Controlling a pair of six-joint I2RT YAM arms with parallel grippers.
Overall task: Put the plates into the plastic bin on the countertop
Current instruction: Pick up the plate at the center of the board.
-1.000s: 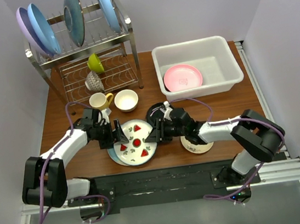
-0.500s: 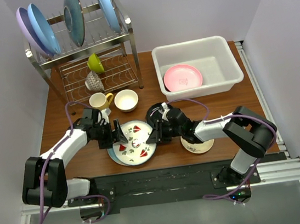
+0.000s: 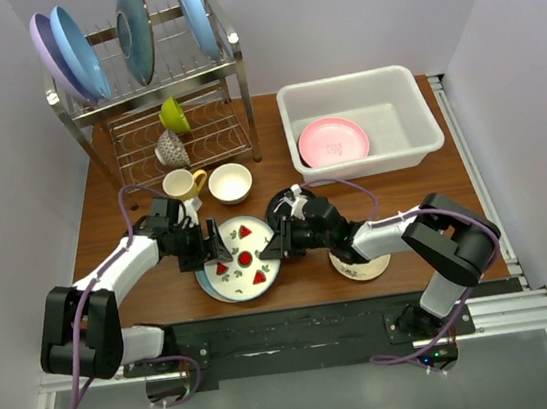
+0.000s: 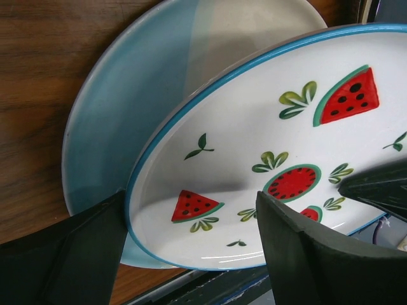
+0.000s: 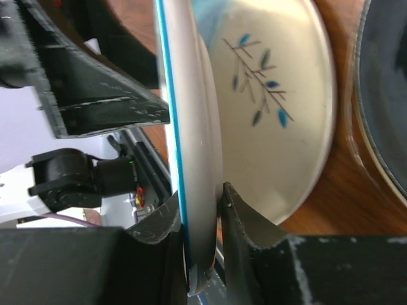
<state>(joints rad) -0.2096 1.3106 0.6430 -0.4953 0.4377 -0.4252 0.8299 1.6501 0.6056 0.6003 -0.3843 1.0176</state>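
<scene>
A white plate with red fruit slices [image 3: 243, 259] is tilted over a teal-and-cream plate [image 3: 206, 285] on the countertop [image 3: 122, 199]. My right gripper [image 3: 277, 247] is shut on the fruit plate's right rim. In the right wrist view that plate [image 5: 191, 127] stands edge-on between the right gripper's jaws [image 5: 198, 197]. My left gripper [image 3: 208, 245] is open, its jaws either side of the fruit plate's [image 4: 273, 127] left rim. A pink plate [image 3: 332, 140] lies in the plastic bin [image 3: 348, 81]. A glossy black plate [image 3: 284, 204] and a small cream plate [image 3: 363, 267] lie near the right arm.
A steel wire rack [image 3: 224, 60] at the back left holds large blue, lilac and teal plates and two cups. A yellow mug [image 3: 183, 183] and a cream bowl [image 3: 229, 182] stand just behind the left gripper.
The right gripper has slid left and closed on the fruit plate's right rim. That side of the plate is still raised off the teal-and-cream plate. The left arm has stayed put.
</scene>
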